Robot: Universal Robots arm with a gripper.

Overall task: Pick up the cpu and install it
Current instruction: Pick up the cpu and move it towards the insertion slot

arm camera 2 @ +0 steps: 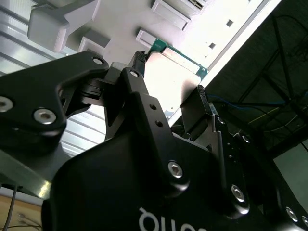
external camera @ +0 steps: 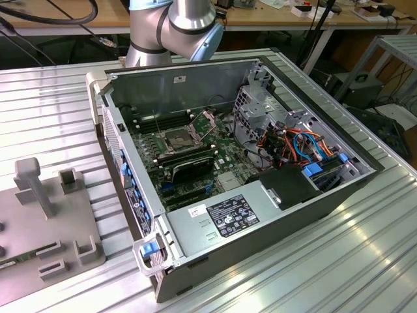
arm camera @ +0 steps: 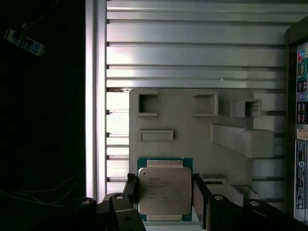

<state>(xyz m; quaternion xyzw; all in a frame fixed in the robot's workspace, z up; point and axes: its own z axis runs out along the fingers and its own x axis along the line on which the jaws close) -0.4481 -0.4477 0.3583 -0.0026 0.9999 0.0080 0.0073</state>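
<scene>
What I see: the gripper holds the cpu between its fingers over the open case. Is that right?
Not quite. The gripper does hold the cpu between its fingers, but over the grey tray, not the open case. The first wrist view shows the tray beneath the cpu.

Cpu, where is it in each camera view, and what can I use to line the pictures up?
First wrist view: the cpu is at the end of the grey tray nearest the camera.
Second wrist view: the cpu is just beyond the black hand, with the tray behind it.
Exterior view: go by the tray, at the exterior view's left beside the open case.
Shared landmark: the tray with its raised blocks.
</scene>
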